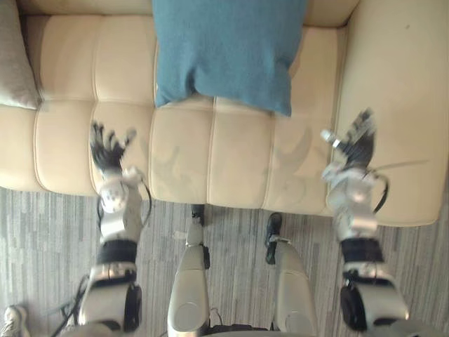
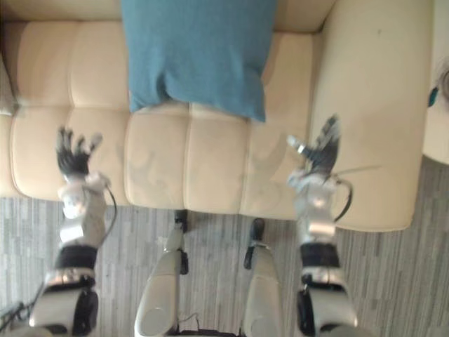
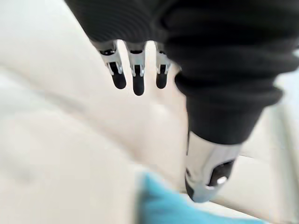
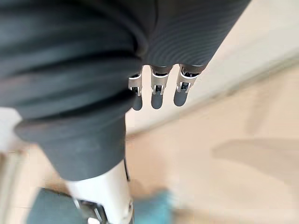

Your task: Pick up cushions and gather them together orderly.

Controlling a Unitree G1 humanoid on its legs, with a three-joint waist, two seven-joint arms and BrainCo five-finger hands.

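Observation:
A teal cushion (image 1: 228, 49) leans against the back of the cream sofa (image 1: 231, 154), over the middle of the seat; its corner shows as a teal patch (image 3: 168, 205) in the left wrist view. A grey cushion (image 1: 14, 60) sits at the picture's left edge. My left hand (image 1: 106, 149) hovers over the front of the seat, left of the teal cushion, fingers straight and spread, holding nothing. My right hand (image 1: 354, 144) hovers near the right armrest, fingers also straight and empty. Both hands stay well short of the teal cushion.
The sofa's wide right armrest (image 1: 396, 91) rises beside my right hand. Grey striped carpet (image 1: 42, 239) runs along the sofa's front edge. A person's shoe (image 1: 10, 319) shows at the lower left corner.

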